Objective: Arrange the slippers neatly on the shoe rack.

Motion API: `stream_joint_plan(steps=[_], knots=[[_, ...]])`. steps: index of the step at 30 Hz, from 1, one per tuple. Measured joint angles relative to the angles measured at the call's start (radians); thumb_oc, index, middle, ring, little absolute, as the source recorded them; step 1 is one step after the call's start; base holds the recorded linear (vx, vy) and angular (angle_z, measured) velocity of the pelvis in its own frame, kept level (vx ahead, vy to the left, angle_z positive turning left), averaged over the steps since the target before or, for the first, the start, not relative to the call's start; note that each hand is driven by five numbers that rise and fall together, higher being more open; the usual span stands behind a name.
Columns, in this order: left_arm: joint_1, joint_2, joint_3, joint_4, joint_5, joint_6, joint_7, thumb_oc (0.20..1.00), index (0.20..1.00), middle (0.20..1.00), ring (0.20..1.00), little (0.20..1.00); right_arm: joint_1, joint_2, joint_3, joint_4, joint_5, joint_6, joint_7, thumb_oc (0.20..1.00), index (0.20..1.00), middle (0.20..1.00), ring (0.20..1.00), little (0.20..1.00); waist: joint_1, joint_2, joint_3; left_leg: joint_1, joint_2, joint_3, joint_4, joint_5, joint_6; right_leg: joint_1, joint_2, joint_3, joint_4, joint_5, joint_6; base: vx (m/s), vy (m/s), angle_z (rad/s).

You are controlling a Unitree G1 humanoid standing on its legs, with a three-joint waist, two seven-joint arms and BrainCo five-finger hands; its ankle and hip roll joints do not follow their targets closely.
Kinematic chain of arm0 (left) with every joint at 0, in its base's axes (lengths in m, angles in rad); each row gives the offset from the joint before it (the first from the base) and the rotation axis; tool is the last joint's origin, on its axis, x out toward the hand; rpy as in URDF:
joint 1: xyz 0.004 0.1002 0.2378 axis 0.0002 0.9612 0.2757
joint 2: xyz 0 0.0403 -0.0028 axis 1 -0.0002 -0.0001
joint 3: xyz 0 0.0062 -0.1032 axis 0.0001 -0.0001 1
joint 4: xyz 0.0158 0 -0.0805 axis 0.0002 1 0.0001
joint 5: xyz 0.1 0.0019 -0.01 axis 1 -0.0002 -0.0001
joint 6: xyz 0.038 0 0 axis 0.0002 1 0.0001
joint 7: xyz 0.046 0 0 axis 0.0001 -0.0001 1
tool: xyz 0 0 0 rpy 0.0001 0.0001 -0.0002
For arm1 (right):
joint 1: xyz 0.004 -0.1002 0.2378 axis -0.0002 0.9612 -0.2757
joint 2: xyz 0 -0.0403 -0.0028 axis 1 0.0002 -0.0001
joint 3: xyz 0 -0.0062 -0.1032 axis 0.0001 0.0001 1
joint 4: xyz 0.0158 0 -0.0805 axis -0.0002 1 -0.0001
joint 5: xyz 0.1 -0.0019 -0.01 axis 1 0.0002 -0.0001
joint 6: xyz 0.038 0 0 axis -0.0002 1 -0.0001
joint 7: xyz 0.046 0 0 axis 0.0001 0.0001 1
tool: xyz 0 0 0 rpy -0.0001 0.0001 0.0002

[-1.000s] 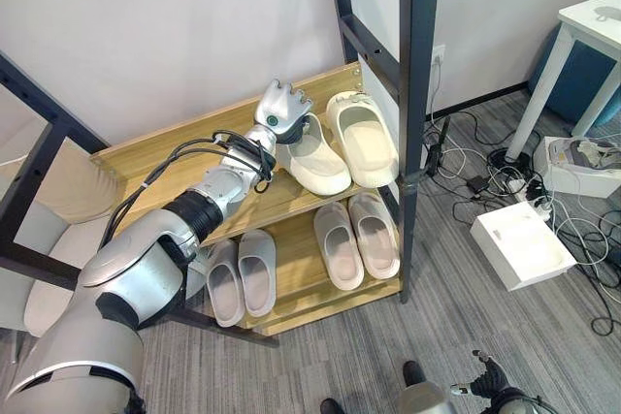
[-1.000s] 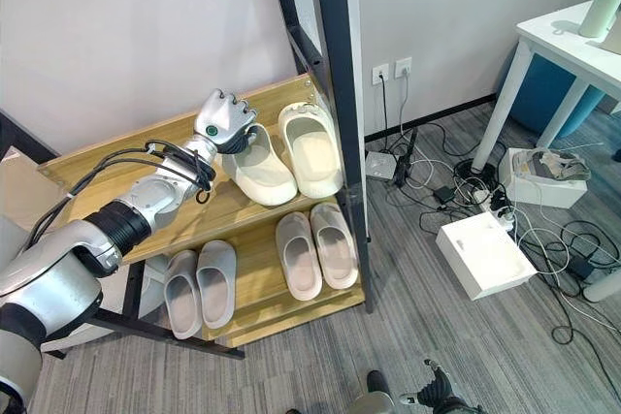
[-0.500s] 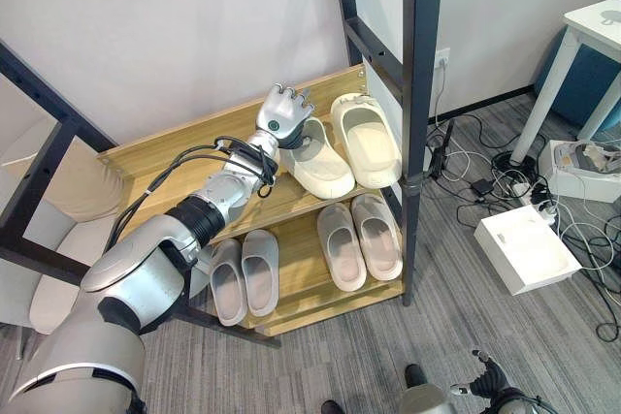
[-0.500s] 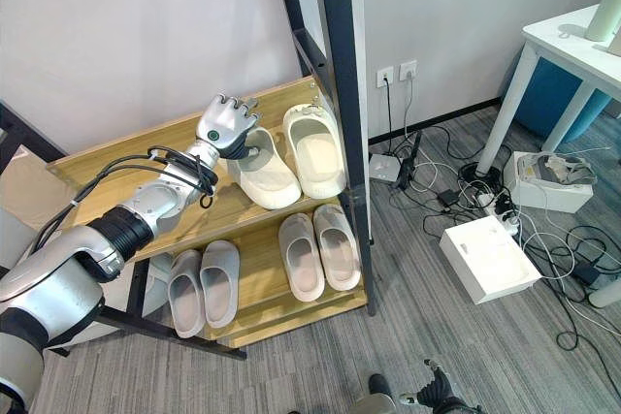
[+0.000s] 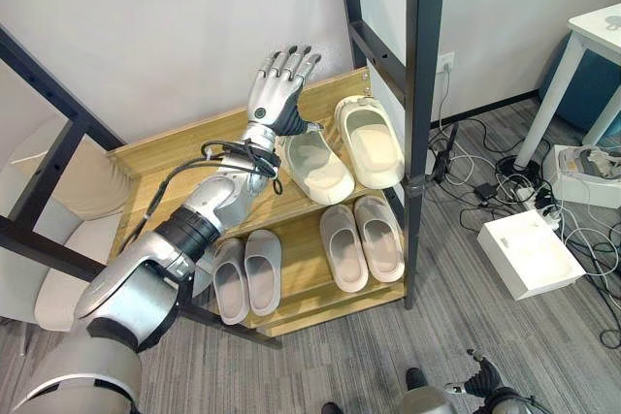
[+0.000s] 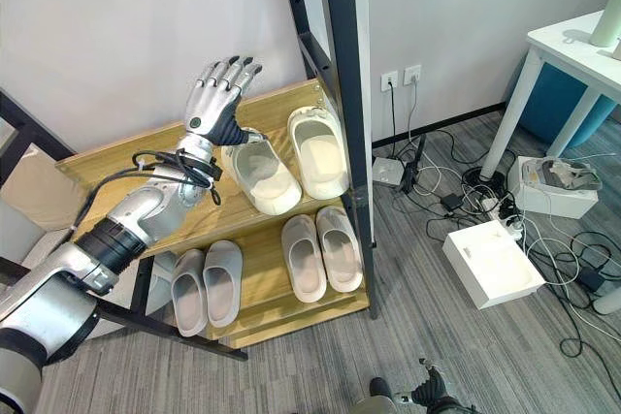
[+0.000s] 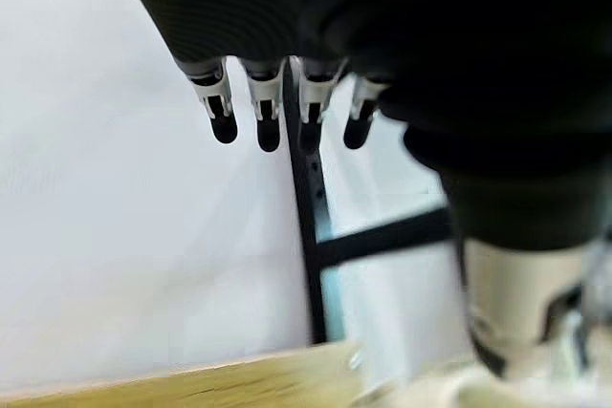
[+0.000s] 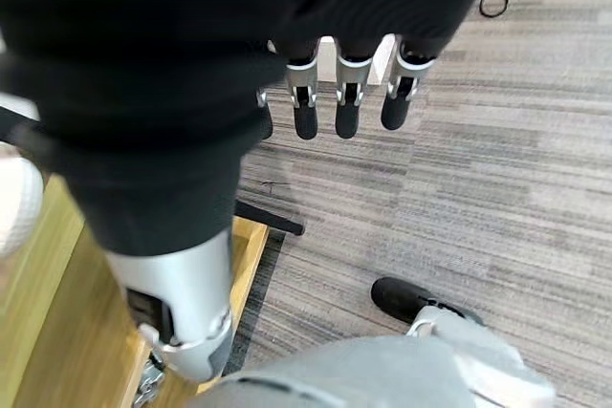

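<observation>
The left hand [image 5: 276, 92] is hovering with fingers straight and spread, holding nothing, just above the toe end of the nearer cream slipper [image 5: 318, 166] on the top shelf of the shoe rack [image 5: 165, 147]. That slipper is lying below the hand and to its right, its long axis running slantwise from the back of the shelf toward the front edge. Its mate [image 5: 369, 141] is resting just beside it, further right against the black upright [image 5: 422, 94], and the two are angling slightly apart rather than lying parallel.

On the lower shelf, a grey pair [image 5: 245, 276] is sitting toward the rack's left end and a beige pair [image 5: 361, 243] toward its right end, each pair side by side.

The right hand [image 8: 346, 93] is hanging low over the carpet [image 8: 497, 179], well apart from the rack, its fingers straight and empty.

The left hand is clearly the nearer one, so any squaring of the cream pair will likely fall to it, reaching down and rightward to the nearer slipper's toe.
</observation>
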Motion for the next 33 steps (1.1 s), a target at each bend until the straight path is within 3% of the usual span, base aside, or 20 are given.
stream_joint_plan(steps=[2,3,5,8,11,19,24,33], knots=[[0.085,-0.027,0.072,-0.058,-0.102,-0.035,0.014,1.000,1.000,1.000,1.000,1.000,0.008,0.004,0.001,-0.010,0.000,0.000,0.004,1.000,1.000,1.000,1.000,1.000,0.004,-0.003,-0.002,0.003,0.001,-0.001,0.000,0.000,0.000,0.003,0.001,-0.002,0.000,0.001,-0.002,-0.01,-0.010,0.02],[0.194,-0.104,0.170,-0.078,-0.255,-0.075,0.013,1.000,1.000,1.000,1.000,1.000,0.015,0.006,0.001,-0.015,0.000,0.005,0.009,1.000,1.000,1.000,1.000,1.000,0.010,-0.010,-0.009,0.008,0.003,-0.002,0.000,0.000,0.000,0.004,0.000,-0.002,0.000,0.000,-0.002,-0.02,-0.016,0.05],[0.303,-0.155,0.221,-0.062,-0.450,-0.088,-0.012,1.000,1.000,1.000,1.000,1.000,0.018,0.008,-0.006,-0.029,-0.001,0.021,0.015,1.000,1.000,1.000,1.000,1.000,0.022,-0.022,-0.026,0.004,0.004,-0.009,0.000,0.000,0.000,0.002,0.001,-0.007,-0.001,-0.014,0.008,-0.01,-0.013,0.07],[0.388,-0.172,0.240,-0.042,-0.672,-0.087,-0.061,1.000,1.000,1.000,1.000,1.000,0.022,0.006,-0.025,-0.044,-0.001,0.030,0.035,1.000,1.000,1.000,1.000,1.000,0.036,-0.046,-0.027,-0.004,0.004,-0.020,0.000,-0.002,0.000,0.000,0.000,-0.009,-0.005,-0.015,0.007,-0.01,-0.008,0.11],[0.393,-0.171,0.251,0.027,-0.790,-0.085,-0.107,1.000,1.000,1.000,1.000,1.000,0.020,0.000,-0.038,-0.053,-0.001,0.044,0.050,1.000,1.000,1.000,1.000,1.000,0.040,-0.052,-0.030,-0.001,-0.001,-0.021,0.000,0.001,0.005,0.003,-0.002,-0.010,-0.006,-0.014,0.008,0.00,-0.003,0.04],[0.321,-0.192,0.251,0.179,-0.930,-0.116,-0.168,1.000,1.000,1.000,1.000,1.000,0.044,0.004,-0.035,-0.054,-0.001,0.063,0.079,1.000,1.000,1.000,1.000,1.000,0.030,-0.034,-0.044,0.008,-0.002,-0.018,0.000,0.001,0.005,0.010,-0.002,-0.008,-0.006,-0.015,0.010,-0.01,-0.001,0.00],[0.217,-0.203,0.231,0.330,-1.013,-0.116,-0.184,1.000,1.000,1.000,1.000,1.000,0.054,0.003,-0.035,-0.052,-0.001,0.064,0.080,1.000,1.000,1.000,1.000,1.000,0.001,-0.027,-0.049,0.006,0.000,-0.011,0.000,-0.003,-0.001,0.005,-0.002,-0.001,-0.006,-0.012,0.011,-0.01,-0.001,-0.02],[0.153,-0.202,0.166,0.356,-1.042,-0.108,-0.214,1.000,1.000,1.000,1.000,1.000,0.057,-0.001,-0.034,-0.051,0.001,0.065,0.081,1.000,1.000,1.000,1.000,1.000,-0.021,-0.025,-0.047,0.003,0.001,0.012,-0.001,-0.004,-0.002,-0.010,-0.003,0.021,-0.006,-0.005,0.012,-0.01,-0.009,-0.08]])
